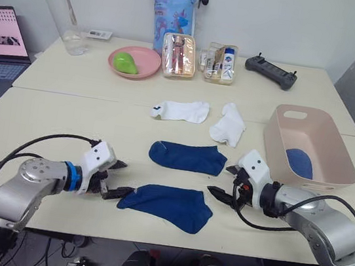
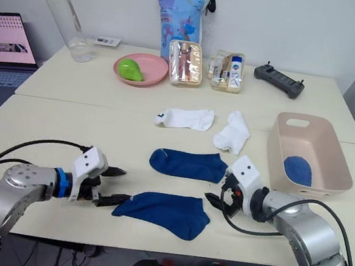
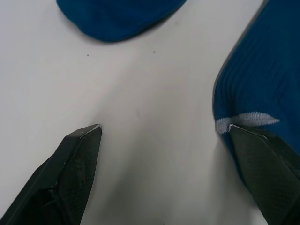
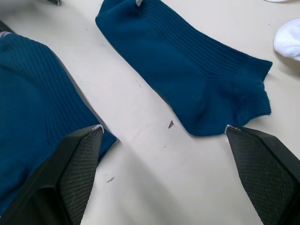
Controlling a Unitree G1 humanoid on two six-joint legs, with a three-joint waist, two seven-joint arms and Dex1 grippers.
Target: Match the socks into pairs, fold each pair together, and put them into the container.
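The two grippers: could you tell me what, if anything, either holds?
Nothing; left gripper and right gripper are open beside the near blue sock.

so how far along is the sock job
Early. A blue bundle already lies in the pink container, apparently one pair done. In hand: nothing yet; the left gripper and right gripper, both open, flank the near blue sock. Left: pairing it with the far blue sock, then the two white socks.
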